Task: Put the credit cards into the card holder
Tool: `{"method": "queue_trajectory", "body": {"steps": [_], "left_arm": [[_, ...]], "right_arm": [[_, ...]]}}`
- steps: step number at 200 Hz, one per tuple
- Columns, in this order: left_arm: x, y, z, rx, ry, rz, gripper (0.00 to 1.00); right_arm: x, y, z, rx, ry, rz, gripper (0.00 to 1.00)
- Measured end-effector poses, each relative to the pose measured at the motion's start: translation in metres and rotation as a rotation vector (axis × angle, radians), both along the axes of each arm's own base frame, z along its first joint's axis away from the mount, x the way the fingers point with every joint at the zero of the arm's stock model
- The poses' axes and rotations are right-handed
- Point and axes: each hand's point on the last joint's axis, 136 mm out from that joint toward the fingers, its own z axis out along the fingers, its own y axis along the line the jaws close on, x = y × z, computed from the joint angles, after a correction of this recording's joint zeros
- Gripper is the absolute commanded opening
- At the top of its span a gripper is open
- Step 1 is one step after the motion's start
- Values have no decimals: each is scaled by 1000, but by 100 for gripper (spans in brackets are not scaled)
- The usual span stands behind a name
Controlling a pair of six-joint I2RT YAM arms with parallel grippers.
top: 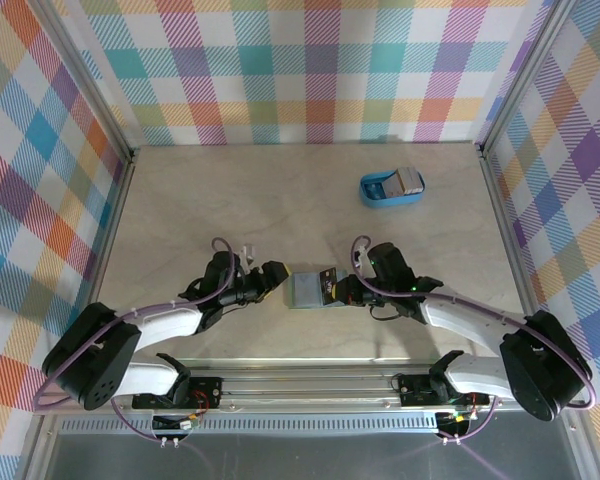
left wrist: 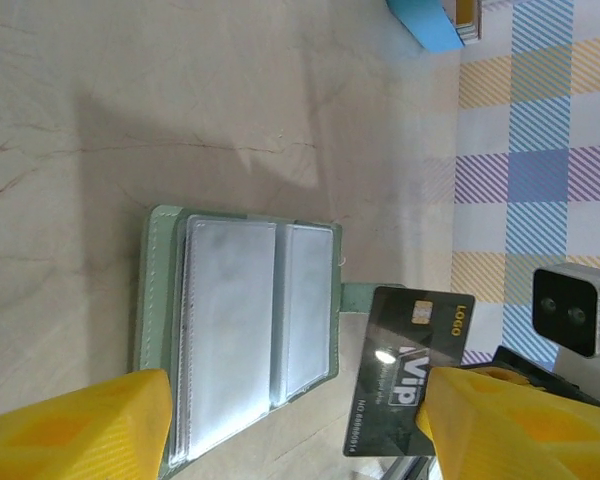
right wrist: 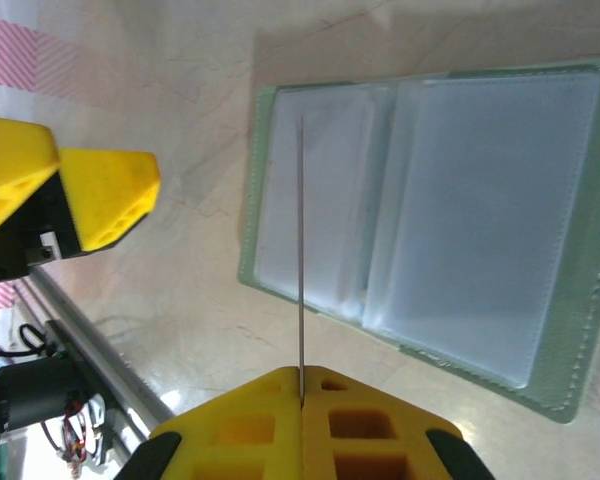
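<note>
Bright plaid walls (top: pixel 320 70) close in a beige marbled table (top: pixel 280 200). On it are one blue tray (top: pixel 391 187) at the far right, with cards in it too small to count, and one green wallet (left wrist: pixel 235 320) lying open at the centre with its clear pockets up. The left gripper (top: pixel 277 280) stands wide apart beside the wallet, holding nothing. The right gripper (right wrist: pixel 301 400) is pinched tight on one black card (left wrist: pixel 410 365) at the wallet's right edge, printed "VIP" and "LOGO".

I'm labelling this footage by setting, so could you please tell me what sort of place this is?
Probably a lab test cell for robot handling: plaid cloth walls box in a beige table, and a left arm and a right arm are bolted to a metal rail at its near edge.
</note>
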Motion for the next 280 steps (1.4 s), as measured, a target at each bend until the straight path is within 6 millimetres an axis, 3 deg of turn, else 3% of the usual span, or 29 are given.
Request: {"method": "queue_trajectory", "body": {"steps": [43,127,280], "left_arm": [[3,-16,-3,27,-17,-51,65],[8,-30,-36,72,26,-78,62],[10,-30,-40,72,15,-69,61]], "right_arm": [[9,4,-10,-35,27,-5,0],[15,8,-20,-28,70,-44,0],[18,14,-39,-20,131,-65,0]]}}
